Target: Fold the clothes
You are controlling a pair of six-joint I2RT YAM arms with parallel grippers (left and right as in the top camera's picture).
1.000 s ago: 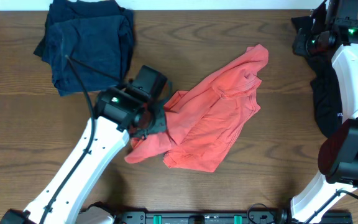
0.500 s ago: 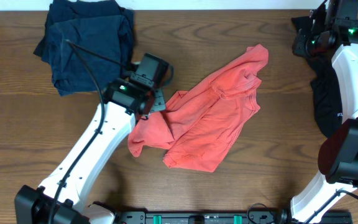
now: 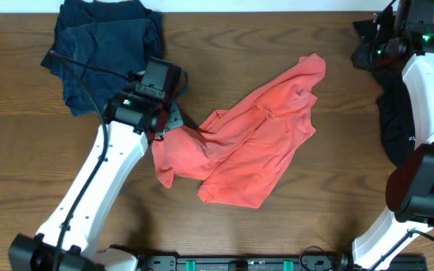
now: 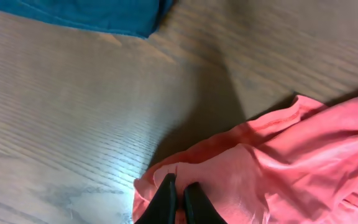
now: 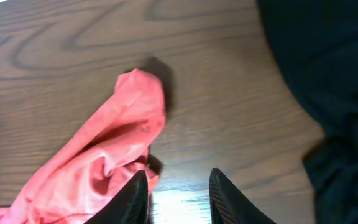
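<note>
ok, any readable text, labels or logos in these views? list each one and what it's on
No text can be read in any view.
A white mark on the black garment: too small to read.
On the red-orange T-shirt: no lettering or tag shows.
On the navy garments: no print shows.

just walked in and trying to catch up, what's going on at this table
Two robot arms are working on folding clothes. The left hand is shut on an edge of the red-orange T-shirt, which lies crumpled mid-table, not yet folded. The right hand is open and empty above the wood beside the shirt's far corner. A pile of navy garments sits at the back left, and a black garment lies along the right side.
</note>
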